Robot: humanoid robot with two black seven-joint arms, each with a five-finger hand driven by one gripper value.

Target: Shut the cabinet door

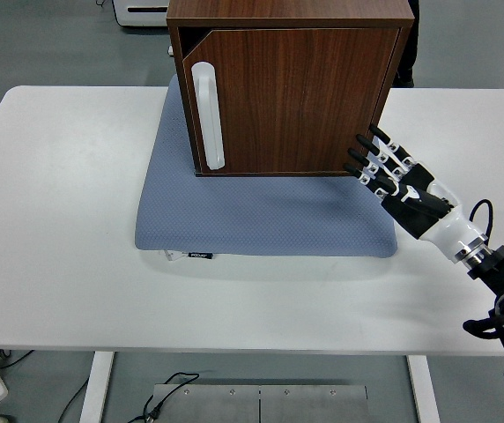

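Note:
A dark wood cabinet (pixel 292 88) stands on a blue-grey mat (pixel 261 211) at the back middle of the table. Its door (pixel 296 101) lies almost flush with the front, with a thin gap showing at the top left corner. A white handle (pixel 208 115) runs down the door's left side. My right hand (pixel 377 163) hovers off the cabinet's lower right corner, fingers spread and straight, holding nothing and not touching the door. The left arm is out of view.
The white table (pixel 58 220) spreads wide to the left and front of the mat. A white appliance (pixel 142 11) shows beyond the table's far edge at the top.

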